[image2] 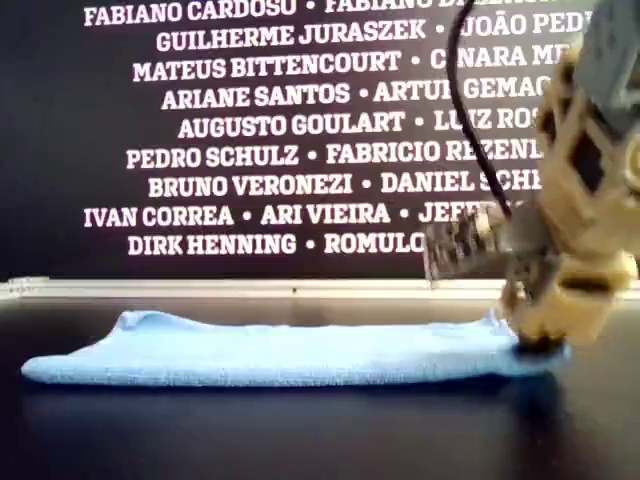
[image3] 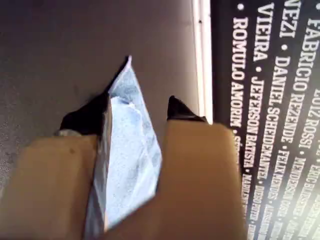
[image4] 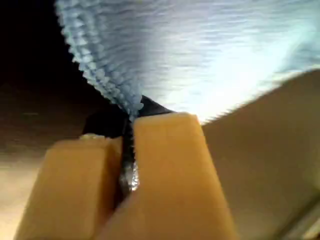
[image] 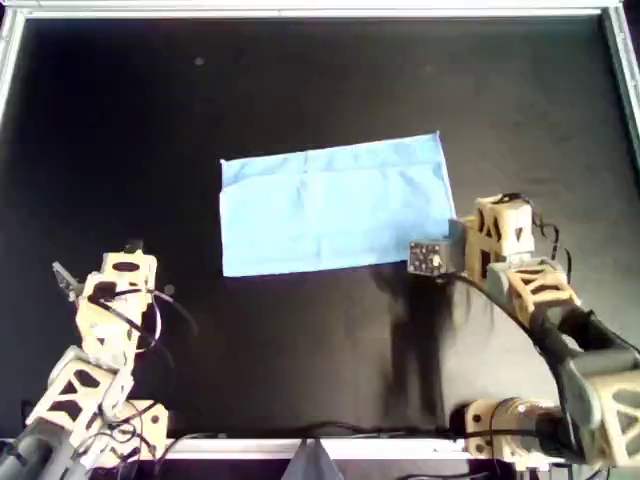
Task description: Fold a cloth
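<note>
Clenched on a cloth point(image: 330, 205) corner with the right gripper point(image4: 131, 122), left gripper point(image3: 137, 107) agape, apart. Best to lift low, carry straight across and match edges.

A black tabletop point(image: 300, 90) edged by a pale metal rim point(image: 320, 8); behind it stands a dark wall panel point(image2: 90, 150), seemingly a banner, printed with white names.
</note>
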`<state>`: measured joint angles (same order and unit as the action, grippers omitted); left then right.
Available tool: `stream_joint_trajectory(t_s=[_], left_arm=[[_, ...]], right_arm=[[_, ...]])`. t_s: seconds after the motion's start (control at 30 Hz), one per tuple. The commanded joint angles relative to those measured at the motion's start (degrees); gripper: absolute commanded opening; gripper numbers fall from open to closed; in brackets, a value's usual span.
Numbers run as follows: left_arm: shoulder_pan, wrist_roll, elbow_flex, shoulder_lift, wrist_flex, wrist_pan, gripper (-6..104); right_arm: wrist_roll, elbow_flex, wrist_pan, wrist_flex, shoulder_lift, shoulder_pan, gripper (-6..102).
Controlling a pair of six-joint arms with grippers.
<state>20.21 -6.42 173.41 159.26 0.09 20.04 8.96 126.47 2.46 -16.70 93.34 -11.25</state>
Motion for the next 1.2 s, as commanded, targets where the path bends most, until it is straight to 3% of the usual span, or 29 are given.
stream_joint_trajectory(t_s=[0.0,0.37,1.17], left_arm=[[-0.9,-0.2,-0.4,0.3,0.0,-0.1,40],[-1.1,-0.2,-0.4,0.5,0.0,-0.1,40],[-1.1,0.6,-0.4,0.2,0.0,-0.2,40]], right_arm=[[0.26,-2.5,0.6,1.2,7.7,-2.8,-1],[0.26,-14.8,-0.4,1.6,5.2,-20.3,-1],[0.26,-56.5,-0.4,1.7,-28.8,-37.4,-1]])
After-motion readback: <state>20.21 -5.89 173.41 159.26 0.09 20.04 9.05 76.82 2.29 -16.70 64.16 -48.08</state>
